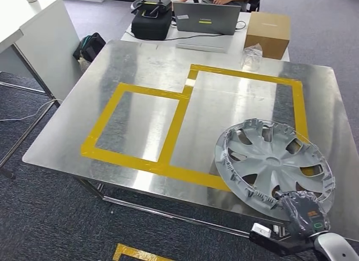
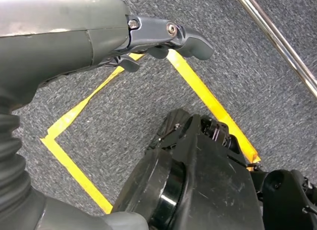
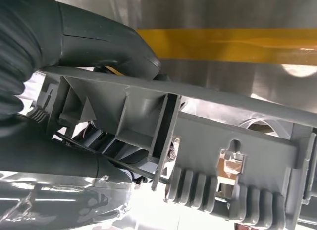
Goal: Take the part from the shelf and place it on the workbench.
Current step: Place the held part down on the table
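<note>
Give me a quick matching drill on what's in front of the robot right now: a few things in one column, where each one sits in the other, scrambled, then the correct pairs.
Things:
1. wheel cover
2. cardboard box
3. black case
4. left hand

Places:
A. hanging over grey carpet marked with yellow tape
B. on the far white table, at its right end
C. at the near right of the steel workbench, its rim gripped by the right hand
D. on the far white table, left of the laptop

Pairs: 1-C, 2-B, 3-D, 4-A
</note>
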Controlling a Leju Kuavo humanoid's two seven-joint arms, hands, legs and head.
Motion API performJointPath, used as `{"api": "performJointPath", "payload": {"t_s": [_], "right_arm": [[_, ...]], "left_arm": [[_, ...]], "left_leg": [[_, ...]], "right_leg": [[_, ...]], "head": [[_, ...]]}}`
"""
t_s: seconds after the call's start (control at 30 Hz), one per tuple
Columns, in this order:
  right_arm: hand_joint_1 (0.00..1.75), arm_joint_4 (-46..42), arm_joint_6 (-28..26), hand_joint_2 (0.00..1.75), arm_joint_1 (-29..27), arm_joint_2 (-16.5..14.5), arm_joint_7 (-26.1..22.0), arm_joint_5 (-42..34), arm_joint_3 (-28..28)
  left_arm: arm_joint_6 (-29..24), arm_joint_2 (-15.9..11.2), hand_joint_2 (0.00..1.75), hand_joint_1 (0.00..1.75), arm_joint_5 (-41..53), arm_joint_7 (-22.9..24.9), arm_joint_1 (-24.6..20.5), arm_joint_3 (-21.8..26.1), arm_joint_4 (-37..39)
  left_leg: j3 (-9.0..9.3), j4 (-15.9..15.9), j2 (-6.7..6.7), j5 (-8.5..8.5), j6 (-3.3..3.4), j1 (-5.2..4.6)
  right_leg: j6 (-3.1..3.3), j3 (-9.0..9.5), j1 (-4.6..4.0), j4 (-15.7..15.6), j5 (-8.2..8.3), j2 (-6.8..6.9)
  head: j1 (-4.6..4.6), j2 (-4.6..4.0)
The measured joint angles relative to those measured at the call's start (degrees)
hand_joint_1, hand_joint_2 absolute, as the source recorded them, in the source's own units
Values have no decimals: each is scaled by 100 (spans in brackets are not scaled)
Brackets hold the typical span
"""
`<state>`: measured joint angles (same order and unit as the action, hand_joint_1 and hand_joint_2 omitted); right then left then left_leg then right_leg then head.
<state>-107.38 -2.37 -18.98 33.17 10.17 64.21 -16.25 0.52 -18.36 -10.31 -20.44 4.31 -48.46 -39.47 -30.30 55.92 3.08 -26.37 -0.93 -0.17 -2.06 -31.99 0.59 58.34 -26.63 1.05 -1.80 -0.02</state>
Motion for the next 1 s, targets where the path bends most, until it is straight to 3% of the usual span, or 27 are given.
{"api": "performJointPath", "payload": {"t_s": [0.4,0.53,0.77,1.0], "right_arm": [[175,50,-79,175,290,308,78,-154,-632],[175,23,-229,175,120,638,248,-371,-674],[175,-95,-236,175,-107,1132,108,-668,-771],[175,-168,-334,175,-287,1418,733,-870,-902]], "left_arm": [[19,3,175,0,-50,-47,-126,-155,134],[20,1,175,0,-93,-93,-128,-203,171],[26,-14,175,0,-121,-115,-172,-272,233],[-6,-15,175,0,-209,-105,-197,-293,281]], "left_leg": [[-2,0,2,2,1,0],[-3,1,1,2,2,-1],[-6,2,2,-2,5,-2],[-6,2,-4,-1,6,-2]], "right_leg": [[0,-5,0,0,6,1],[0,-3,0,-2,6,7],[0,-3,1,-10,6,2],[-2,0,2,-11,5,16]], "head": [[1,0],[-1,1],[0,1],[0,0]]}}
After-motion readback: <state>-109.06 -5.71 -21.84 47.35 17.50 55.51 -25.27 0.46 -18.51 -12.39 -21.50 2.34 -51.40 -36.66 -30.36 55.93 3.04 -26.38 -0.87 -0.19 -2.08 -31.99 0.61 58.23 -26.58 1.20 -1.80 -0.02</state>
